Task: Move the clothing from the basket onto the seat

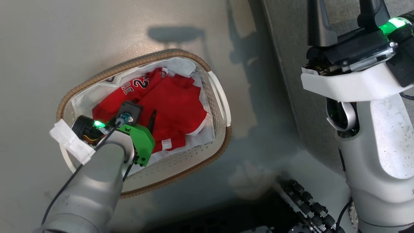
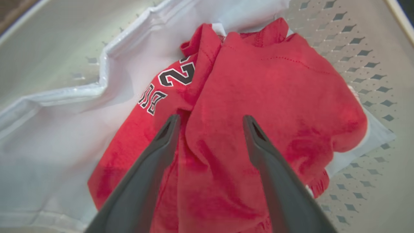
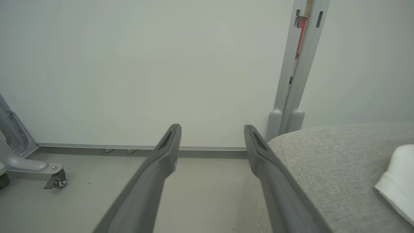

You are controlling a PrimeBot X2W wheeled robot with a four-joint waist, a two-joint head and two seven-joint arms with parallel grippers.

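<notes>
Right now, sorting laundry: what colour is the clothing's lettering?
Lettering black, white-edged; clearest in left wrist view.

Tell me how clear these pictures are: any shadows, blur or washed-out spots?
Head view: soft dark shadows lie on the pale floor beyond the oval white perforated plastic basket. Left wrist view: the soft red jerseys look fairly sharp at the lettering, while the open left gripper blurs toward the bottom edge. Right wrist view: even light; the white cloth on the grey fabric seat is washed out.

Reaches down with the left forearm (image 1: 93, 184), left end effector (image 2: 211, 118) pointed downward, fingers spread wide, gripping nothing. Holds the right arm (image 1: 378, 145) raised alongside, right end effector (image 3: 212, 127) level, fingers wide apart, empty.
</notes>
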